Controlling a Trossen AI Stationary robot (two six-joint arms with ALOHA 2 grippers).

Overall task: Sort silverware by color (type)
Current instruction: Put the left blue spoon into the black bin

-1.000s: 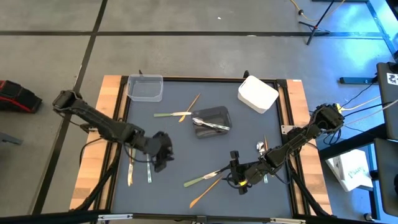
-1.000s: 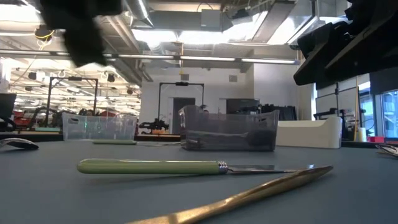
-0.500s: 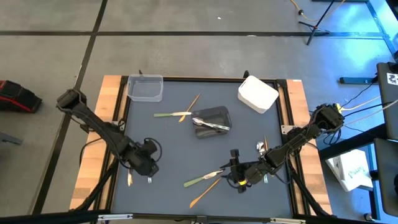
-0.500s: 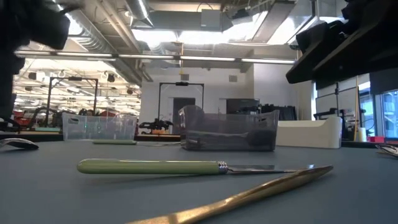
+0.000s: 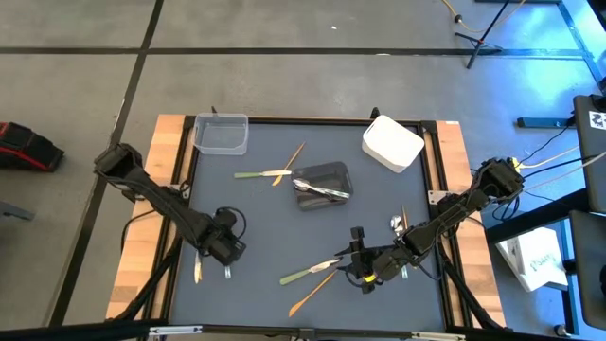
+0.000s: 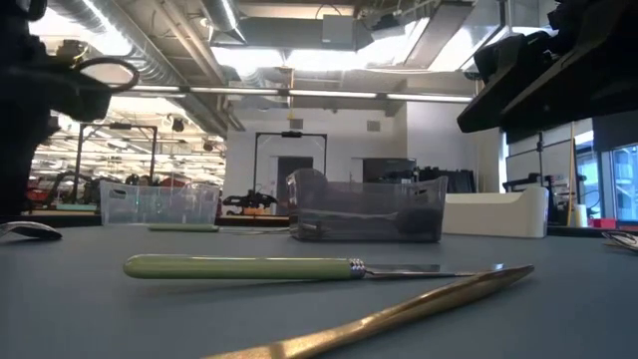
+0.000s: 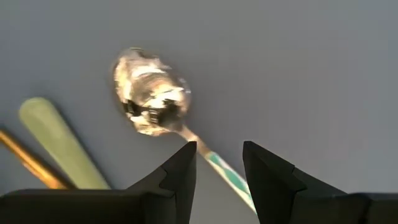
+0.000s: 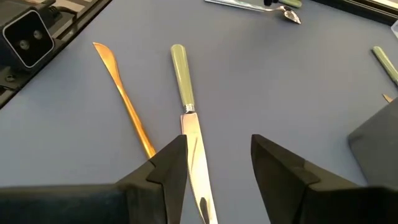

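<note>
swung back toward the desk's left edge over the past second, left gripper (image 5: 225,254) now hanging low above the small cluster of silverware there, well clear of the middle where it hovered before. seen through the left wrist view, fingers (image 7: 180,174) parted with nothing between them, a green-handled spoon (image 7: 152,99) lying directly ahead, its shiny bowl beyond the tips and its thin neck running back into the gap between them. long axis roughly in line with the reach, so a straddle across the handle looks like the likely next call, a judgement only. pale green handle (image 7: 56,143) and a tan sliver just beside the spoon, near enough to be nudged. right gripper (image 5: 363,268) unchanged at the near right, fingers (image 8: 168,168) spread and empty over the green-handled knife (image 8: 186,118), blade toward the tips, gold knife (image 8: 124,102) lying nearly parallel beside it. both of those on the desk (image 5: 256,204), near edge, nearer the right arm than the left. silver pieces already in the dark tub (image 5: 322,180).
</note>
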